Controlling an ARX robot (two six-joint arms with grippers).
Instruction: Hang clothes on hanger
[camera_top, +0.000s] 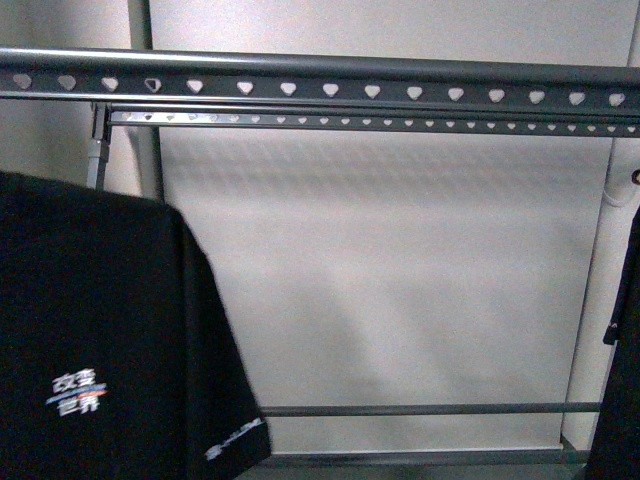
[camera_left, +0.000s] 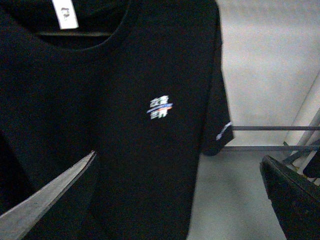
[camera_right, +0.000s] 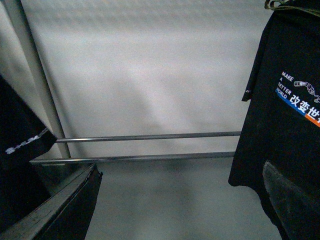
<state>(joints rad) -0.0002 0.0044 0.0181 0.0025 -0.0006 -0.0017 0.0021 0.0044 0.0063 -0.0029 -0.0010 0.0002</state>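
Note:
The grey rack rail (camera_top: 330, 88) with heart-shaped holes runs across the top of the front view. A black T-shirt (camera_top: 90, 330) with small white Chinese characters, a blue-and-red stripe and white sleeve print hangs at the left. It fills the left and middle of the left wrist view (camera_left: 125, 100). My left gripper (camera_left: 180, 200) is open and empty in front of its lower part. A black T-shirt (camera_right: 285, 125) printed "MAKE A BETTER WORLD" hangs at the right, seen in the right wrist view. My right gripper (camera_right: 180, 200) is open and empty beside it. Neither gripper shows in the front view.
A second thinner punched rail (camera_top: 400, 122) lies just behind the top one. Two low horizontal rack bars (camera_right: 150, 136) cross near the floor, with an upright post (camera_right: 35, 80) at the left. A white wall (camera_top: 400, 280) stands behind the rack, between the two shirts.

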